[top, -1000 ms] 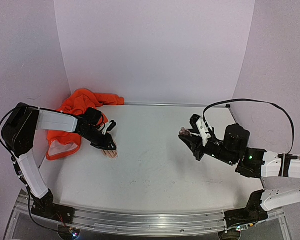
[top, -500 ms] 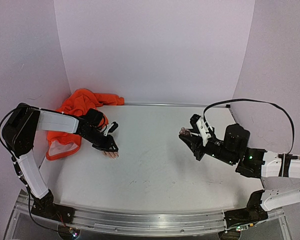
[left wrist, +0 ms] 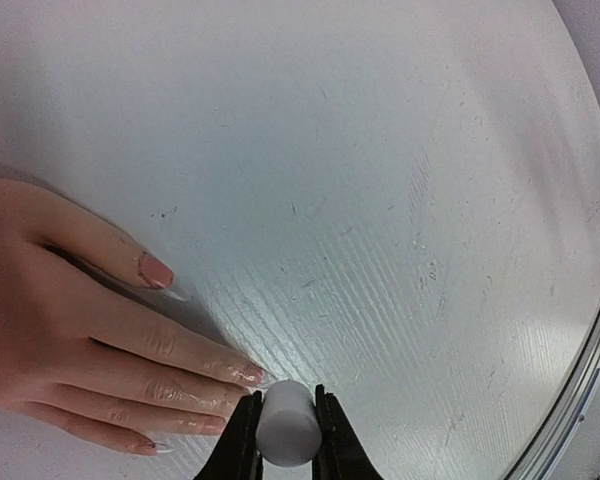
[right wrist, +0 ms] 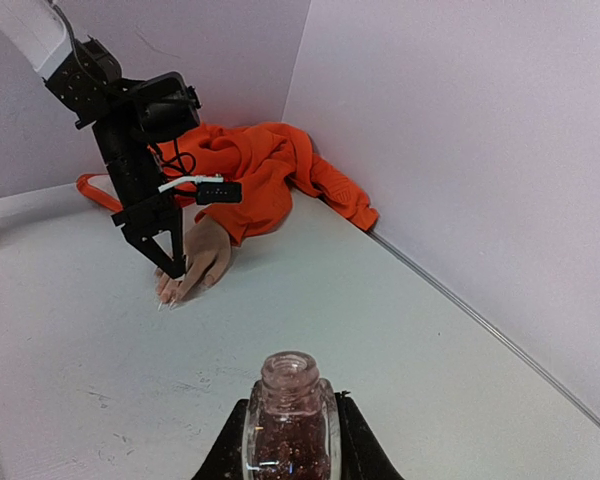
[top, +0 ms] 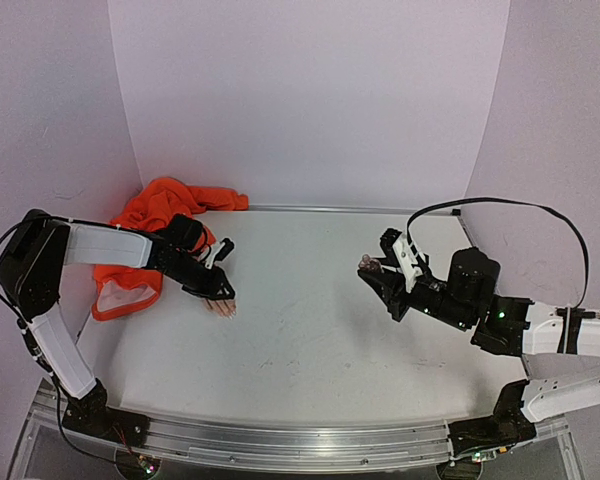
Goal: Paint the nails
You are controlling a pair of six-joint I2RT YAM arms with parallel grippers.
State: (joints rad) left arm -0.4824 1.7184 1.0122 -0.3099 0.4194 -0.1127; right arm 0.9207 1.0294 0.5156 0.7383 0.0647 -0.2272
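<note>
The flesh-coloured mannequin hand [top: 219, 306] lies flat on the table, its orange sleeve [top: 155, 230] bunched at the back left. My left gripper [left wrist: 285, 430] is shut on a pale cylindrical cap [left wrist: 286, 420] and holds it right at the fingertips. The nails [left wrist: 248, 373] show in the left wrist view, pinkish with clear tips; the thumb nail [left wrist: 156, 270] is pink. My right gripper [right wrist: 290, 440] is shut on an open glass bottle of glittery dark red polish [right wrist: 288, 415], held above the table's right side [top: 372, 267].
The white table [top: 320, 330] is walled in by pale lilac panels at the back and sides. A metal rail [top: 280, 440] runs along the near edge. A black cable [top: 510, 205] loops over the right arm.
The left gripper with the cap shifted slightly over the mannequin fingers and back. The right arm has not moved.
</note>
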